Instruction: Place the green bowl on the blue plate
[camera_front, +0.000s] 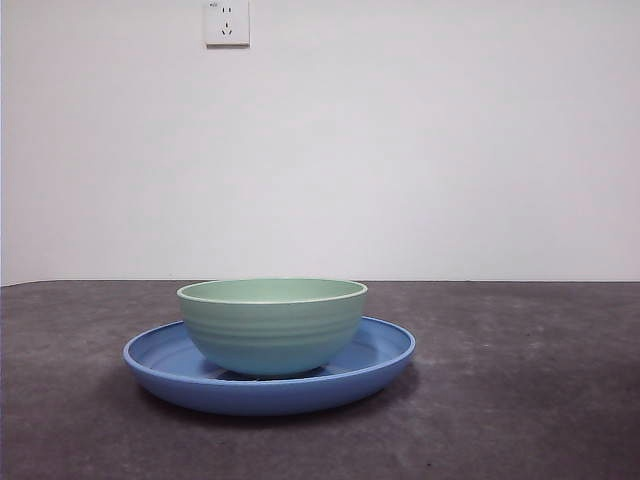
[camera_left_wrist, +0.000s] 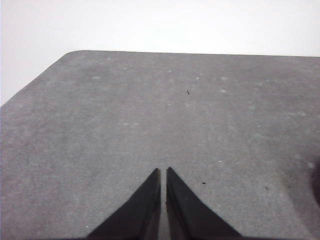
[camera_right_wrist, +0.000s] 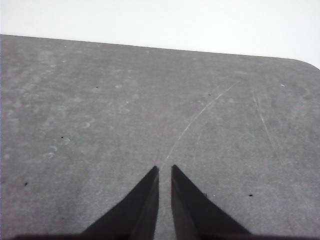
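The green bowl (camera_front: 271, 325) stands upright inside the blue plate (camera_front: 385, 352) on the dark grey table, near the front in the front view. No arm shows in the front view. My left gripper (camera_left_wrist: 163, 170) is shut and empty over bare table, and neither bowl nor plate shows in the left wrist view. My right gripper (camera_right_wrist: 164, 168) is shut and empty over bare table, and neither bowl nor plate shows in the right wrist view.
A white wall stands behind the table, with a power socket (camera_front: 226, 22) high on it. The table's rounded far corners show in the left wrist view (camera_left_wrist: 75, 54) and the right wrist view (camera_right_wrist: 300, 62).
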